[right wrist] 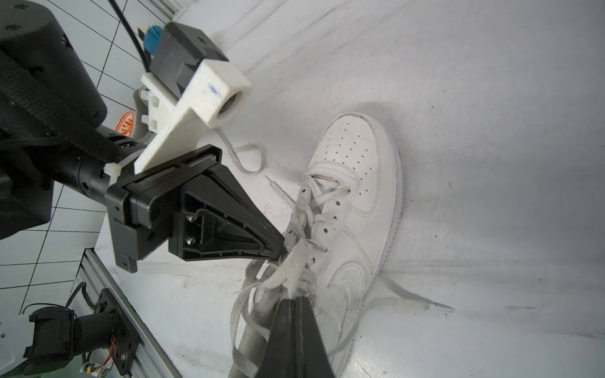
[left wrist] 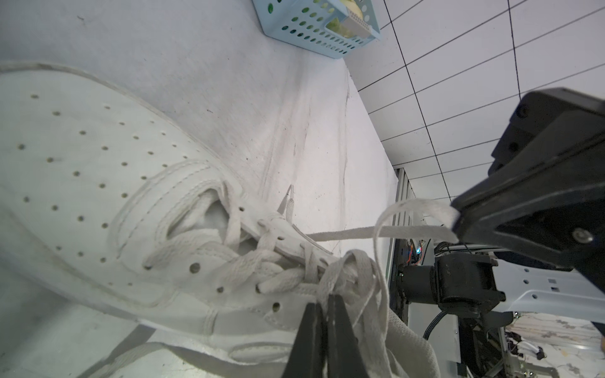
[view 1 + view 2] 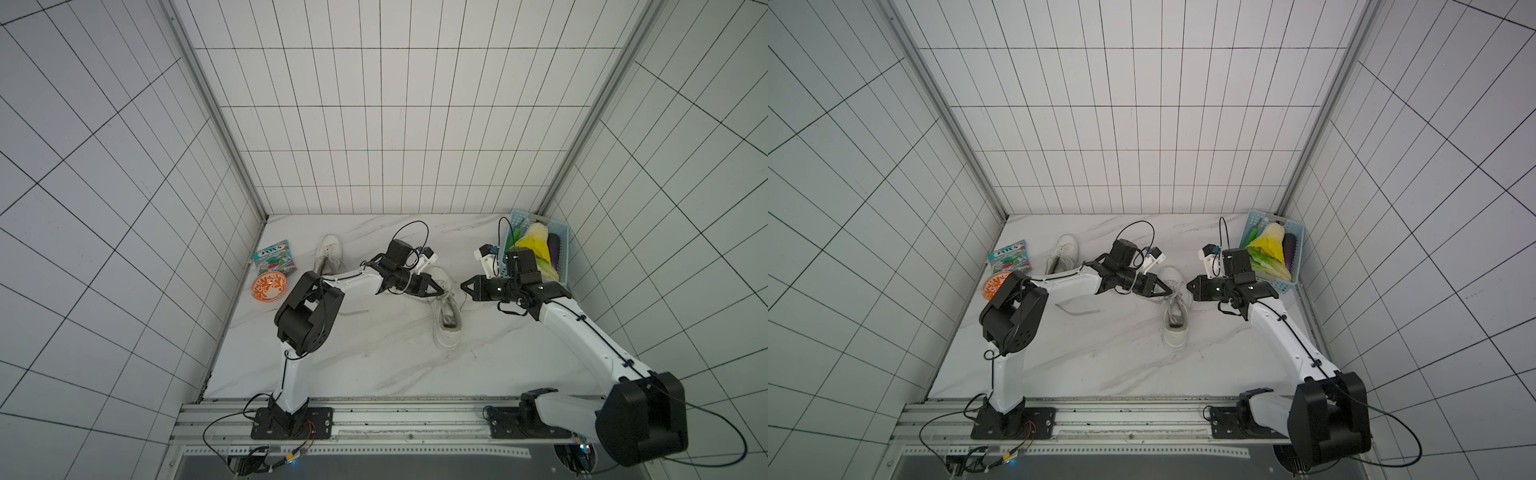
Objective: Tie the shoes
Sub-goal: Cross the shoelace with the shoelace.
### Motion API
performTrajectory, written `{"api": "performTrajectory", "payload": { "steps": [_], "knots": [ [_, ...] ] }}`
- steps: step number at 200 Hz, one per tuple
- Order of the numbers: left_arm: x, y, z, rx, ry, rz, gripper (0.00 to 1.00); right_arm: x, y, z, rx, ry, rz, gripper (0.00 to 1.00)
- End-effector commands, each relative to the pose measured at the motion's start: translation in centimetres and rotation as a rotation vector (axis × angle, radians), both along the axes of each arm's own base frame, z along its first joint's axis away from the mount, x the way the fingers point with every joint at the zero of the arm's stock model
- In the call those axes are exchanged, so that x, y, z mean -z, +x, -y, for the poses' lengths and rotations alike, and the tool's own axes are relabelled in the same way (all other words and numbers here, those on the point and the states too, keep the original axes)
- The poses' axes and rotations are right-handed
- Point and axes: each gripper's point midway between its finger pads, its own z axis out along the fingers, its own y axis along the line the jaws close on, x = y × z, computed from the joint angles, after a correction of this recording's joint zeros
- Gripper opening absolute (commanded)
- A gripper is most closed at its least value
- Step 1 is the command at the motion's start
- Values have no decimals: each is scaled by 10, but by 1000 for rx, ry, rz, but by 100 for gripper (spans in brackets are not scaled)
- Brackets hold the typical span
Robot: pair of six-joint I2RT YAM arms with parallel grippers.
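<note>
One white shoe lies mid-table, toe toward the back wall, its laces loose. My left gripper is shut on a lace at the shoe's upper eyelets. My right gripper faces it from the other side, shut on a lace loop drawn off the same shoe. The left tip sits over the tongue, the right one higher and off to the shoe's right side. The other shoe lies at the back left, partly behind my left arm.
A blue basket of vegetables stands at the back right corner. An orange patterned bowl and a colourful packet sit by the left wall. A loose lace trails on the marble. A metal rail runs along the front edge.
</note>
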Motion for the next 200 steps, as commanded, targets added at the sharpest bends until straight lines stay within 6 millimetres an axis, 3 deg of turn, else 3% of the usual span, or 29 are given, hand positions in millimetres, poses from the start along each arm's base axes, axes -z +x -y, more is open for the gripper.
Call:
{"api": "performTrajectory", "payload": {
  "steps": [1,43,81,126,200],
  "knots": [
    [-26,-10,3,39,-45,54,0,-20,1,-2,-12,-1,58,0],
    [-42,-9,1,27,-70,119,0,-28,-1,-1,-16,2,84,0],
    [-43,-10,1,28,-73,127,0,-28,-7,-9,-52,25,64,0],
    [-49,-6,-1,0,-78,149,0,-17,-25,-26,-113,35,23,0],
    [-50,3,-4,-58,-82,152,0,-1,-40,-35,-155,20,-12,0]
  ]
}}
